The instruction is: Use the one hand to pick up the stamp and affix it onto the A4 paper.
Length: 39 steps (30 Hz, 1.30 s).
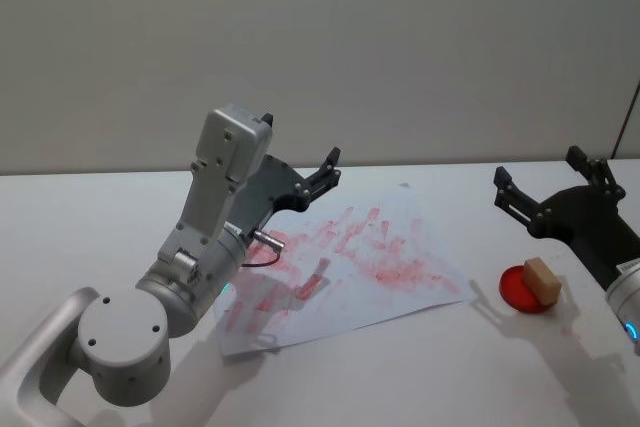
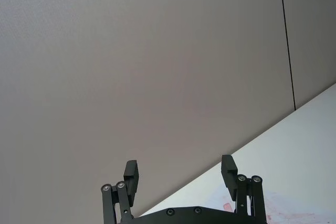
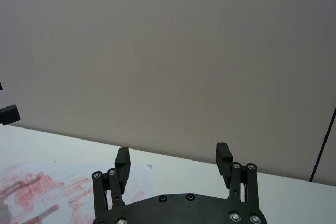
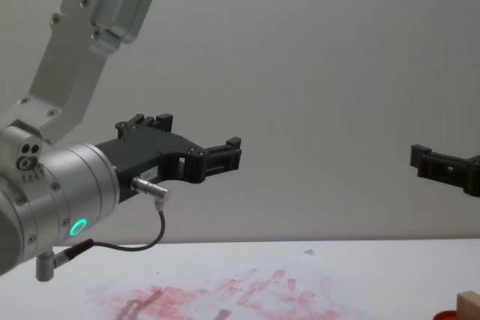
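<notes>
White table [image 1: 100,217], grey wall behind. One stamp [image 1: 541,280] sits on one red pad [image 1: 515,292], near the right edge of the one paper [image 1: 420,222]. I judge it light, rigid wood, not fragile; best pinched on its bare side faces, clear of the inked base. Two grippers: right gripper [image 1: 538,169] is raised near the stamp, jaws spread, empty; left gripper [image 1: 325,175] is raised over the paper, also spread and empty.

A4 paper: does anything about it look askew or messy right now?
Yes. The A4 paper lies turned at an angle to the far edge of the table and is covered in red ink smears and blotchy marks. Otherwise nothing stands out: the stamp rests on the red pad.
</notes>
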Each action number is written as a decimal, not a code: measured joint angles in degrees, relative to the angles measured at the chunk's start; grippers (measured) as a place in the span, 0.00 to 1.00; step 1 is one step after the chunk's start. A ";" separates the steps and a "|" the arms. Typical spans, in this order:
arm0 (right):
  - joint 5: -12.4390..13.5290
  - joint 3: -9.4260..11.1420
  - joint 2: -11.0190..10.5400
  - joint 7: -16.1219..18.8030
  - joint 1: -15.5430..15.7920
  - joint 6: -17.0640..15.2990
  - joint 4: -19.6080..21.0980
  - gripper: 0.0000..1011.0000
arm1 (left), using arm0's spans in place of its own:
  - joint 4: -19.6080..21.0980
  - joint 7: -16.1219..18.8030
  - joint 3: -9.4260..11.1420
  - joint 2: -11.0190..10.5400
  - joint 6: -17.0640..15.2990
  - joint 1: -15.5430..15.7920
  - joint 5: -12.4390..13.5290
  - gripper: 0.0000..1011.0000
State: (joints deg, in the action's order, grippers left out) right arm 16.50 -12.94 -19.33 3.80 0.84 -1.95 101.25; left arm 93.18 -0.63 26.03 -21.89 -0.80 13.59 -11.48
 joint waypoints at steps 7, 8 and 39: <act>0.00 0.00 0.00 0.02 0.00 0.00 -0.01 0.99 | 0.00 0.00 0.00 0.00 0.00 0.00 0.00 0.99; -0.01 0.00 0.00 0.02 -0.01 0.00 -0.01 0.99 | 0.00 0.00 0.00 0.00 0.00 0.00 0.00 0.99; 0.40 0.35 -0.57 -0.27 0.78 0.16 0.30 0.99 | 0.00 0.00 0.00 0.00 0.00 0.00 0.00 0.99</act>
State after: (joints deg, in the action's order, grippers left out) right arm 16.90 -12.59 -19.90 3.53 1.62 -1.78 101.55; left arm 93.17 -0.63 26.02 -21.89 -0.80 13.59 -11.48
